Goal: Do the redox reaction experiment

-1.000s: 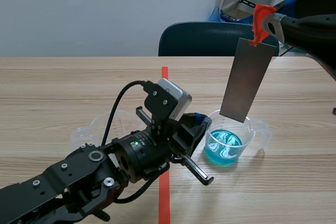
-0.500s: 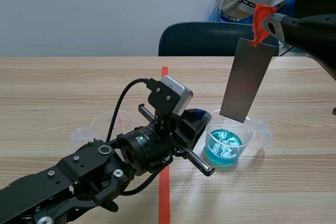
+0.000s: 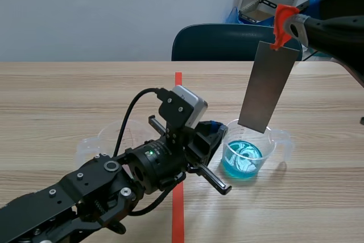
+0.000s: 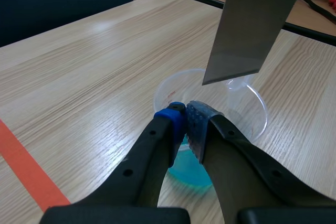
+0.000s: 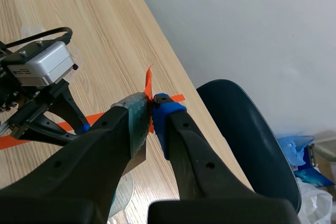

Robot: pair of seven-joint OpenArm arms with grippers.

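tabletop [image 3: 68,89]: left end effector [image 4: 185,116] pinches beaker [image 3: 273,139] rim, right end effector [image 5: 152,109] clamps orange clip [image 3: 280,24] holding metal sheet [image 3: 267,86].

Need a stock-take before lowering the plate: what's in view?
Metal plate: one, grey, hanging from the clip over the filled beaker.
Clip: one, orange-red, in the right gripper.
Filled beaker: one, clear, blue liquid, mid-table.
Empty beaker: one, clear, left of the filled beaker.
Chair: one, dark blue, beyond the table.
Table: one, light wood.
Left gripper: black, shut on the filled beaker's rim.
Right gripper: black, raised, shut on the clip.
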